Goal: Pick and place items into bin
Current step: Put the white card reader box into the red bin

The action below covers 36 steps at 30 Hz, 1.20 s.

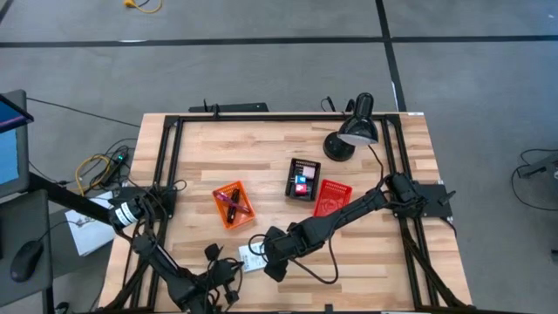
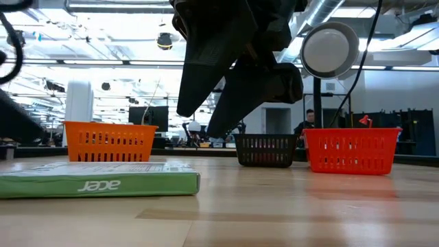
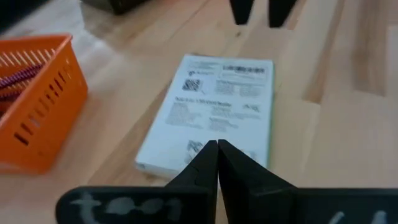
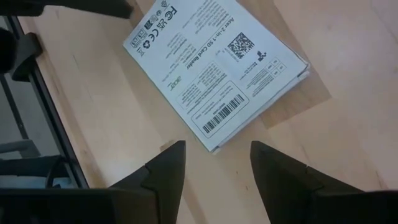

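The white packet (image 2: pixel 99 184) reads "acer" on its green side edge; its printed face (image 4: pixel 214 65) reads "Acer 2-in-1 SD Card Reader".

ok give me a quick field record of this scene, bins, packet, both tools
surface: wooden table
orange bin: toward the left arm's side, holds pen-like items
black bin: centre, holds small coloured cubes
red bin: beside the black bin, on the right arm's side
white packet: flat on the table near the front edge, outside every bin
right tool: open, just above the packet's corner, not touching it
left tool: shut, low at the front edge, pointing at the packet
desk lamp: back of table
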Tool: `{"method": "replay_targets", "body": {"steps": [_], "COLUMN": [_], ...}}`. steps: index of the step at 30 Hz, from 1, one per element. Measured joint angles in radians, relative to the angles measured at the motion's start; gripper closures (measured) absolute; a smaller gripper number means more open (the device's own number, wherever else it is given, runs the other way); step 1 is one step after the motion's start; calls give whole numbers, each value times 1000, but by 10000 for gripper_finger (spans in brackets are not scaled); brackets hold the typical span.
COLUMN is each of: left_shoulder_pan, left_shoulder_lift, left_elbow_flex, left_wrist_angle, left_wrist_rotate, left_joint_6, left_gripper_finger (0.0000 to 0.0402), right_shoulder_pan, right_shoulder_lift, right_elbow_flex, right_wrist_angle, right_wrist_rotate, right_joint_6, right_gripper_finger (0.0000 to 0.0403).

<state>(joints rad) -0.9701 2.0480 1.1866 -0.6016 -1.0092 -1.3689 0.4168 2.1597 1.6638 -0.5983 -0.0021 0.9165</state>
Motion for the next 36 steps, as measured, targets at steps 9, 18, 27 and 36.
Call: {"method": "replay_targets", "body": {"steps": [9, 18, 27, 36], "left_shoulder_pan": [30, 17, -40, -74], "left_shoulder_lift": [28, 74, 75, 77], "left_elbow_flex": [0, 2, 2, 0], "left_wrist_angle": [36, 37, -49, -74], "left_wrist_rotate": [49, 48, 68, 62], "left_joint_6": [20, -56, -167, -220], "left_gripper_finger": [402, 402, 402, 402], "right_shoulder_pan": [0, 2, 2, -3], "right_shoulder_lift": [0, 0, 3, 52], "right_elbow_flex": [0, 0, 0, -4], "right_wrist_angle": [0, -2, 17, 156], "right_wrist_rotate": [0, -1, -1, -26], "right_joint_6": [-1, -24, 11, 39], "right_gripper_finger": [229, 221, 198, 190]}}
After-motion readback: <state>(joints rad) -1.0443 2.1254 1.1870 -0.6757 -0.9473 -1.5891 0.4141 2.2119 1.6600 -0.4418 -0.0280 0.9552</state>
